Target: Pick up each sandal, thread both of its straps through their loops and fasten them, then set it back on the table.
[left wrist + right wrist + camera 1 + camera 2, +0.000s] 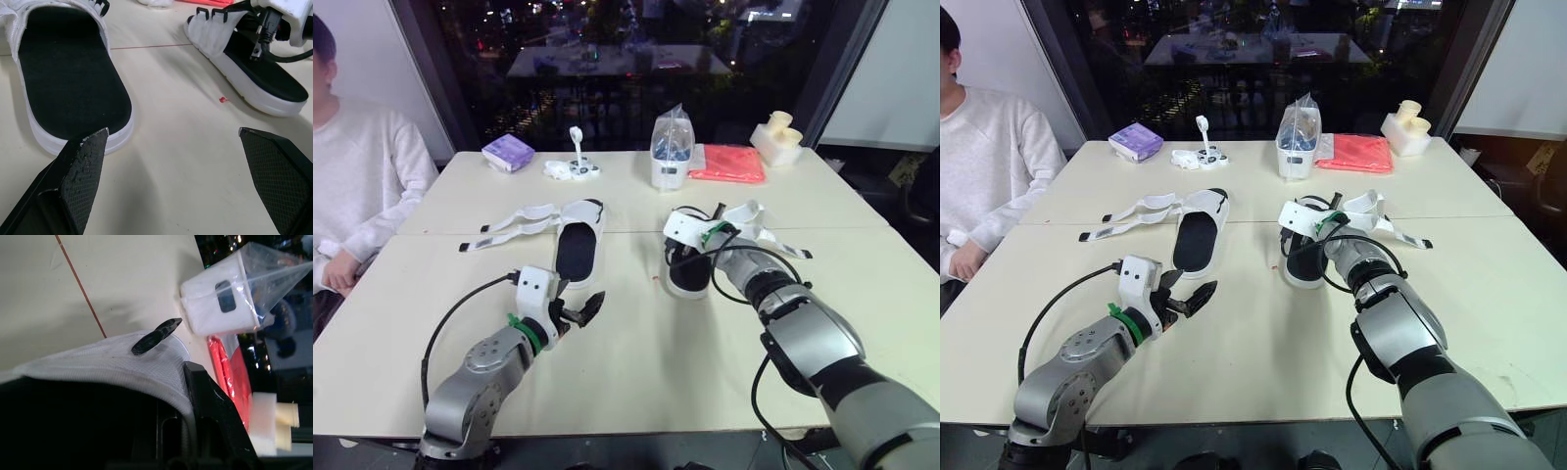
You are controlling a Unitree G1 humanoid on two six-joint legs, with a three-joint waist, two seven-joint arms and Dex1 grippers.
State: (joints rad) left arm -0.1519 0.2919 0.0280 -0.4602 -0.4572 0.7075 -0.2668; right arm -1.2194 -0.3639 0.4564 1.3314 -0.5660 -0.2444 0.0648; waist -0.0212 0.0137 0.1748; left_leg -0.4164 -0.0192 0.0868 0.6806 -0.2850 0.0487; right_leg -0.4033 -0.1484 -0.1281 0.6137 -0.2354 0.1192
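Got both sandals flat on the table, unfastened. Seeing the left sandal by the table's seam, black footbed up, its straps splayed out toward the robot's left. Reading the left gripper as wide open, fingers spread, hovering just short of that sandal's near end, not touching it. Seeing the right sandal off to the right of the first, straps trailing toward the robot's right. Got the right gripper right at that sandal's white upper, with mesh and a black loop close up in the right wrist view; can't tell whether clamped on it or not. Spotted a small red speck on the table between the two sandals. Further back: purple pack, clear bag with a white box inside, red sheet, cream block. Also a person in a white sweater seated at the table's left side
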